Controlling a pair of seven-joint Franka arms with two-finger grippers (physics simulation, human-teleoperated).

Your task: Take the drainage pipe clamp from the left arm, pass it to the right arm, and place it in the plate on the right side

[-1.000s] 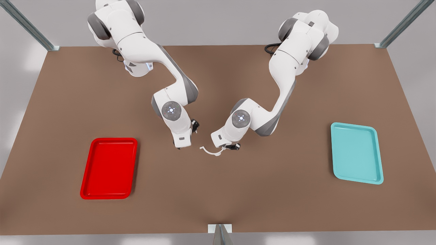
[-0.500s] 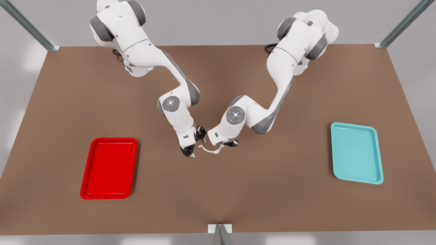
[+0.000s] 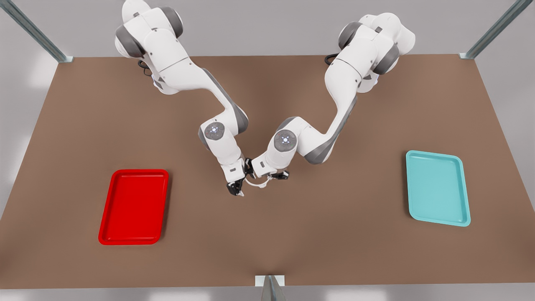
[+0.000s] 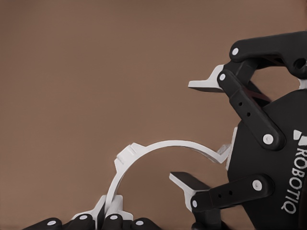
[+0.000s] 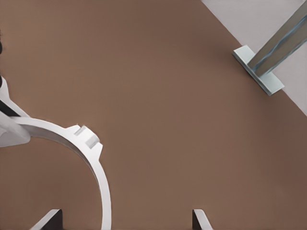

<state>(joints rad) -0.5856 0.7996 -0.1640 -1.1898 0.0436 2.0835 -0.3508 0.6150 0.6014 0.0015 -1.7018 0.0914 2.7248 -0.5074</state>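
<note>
The drainage pipe clamp is a thin white half-ring, hanging just above the table's middle. My left gripper, on the arm at the front view's right, is shut on one tabbed end. In the left wrist view the clamp arcs over to my right gripper, which is open with its fingers on either side of the free end. The right wrist view shows the clamp curving between my right gripper's spread fingertips. The red plate lies at the front view's left.
A teal tray lies at the front view's right. A metal post foot stands at the table's near edge. Brown tabletop stretches between the trays.
The arm at the front view's left swung in toward the middle. The other arm carried the clamp toward it. The right gripper's open fingers now straddle the clamp's free end.
</note>
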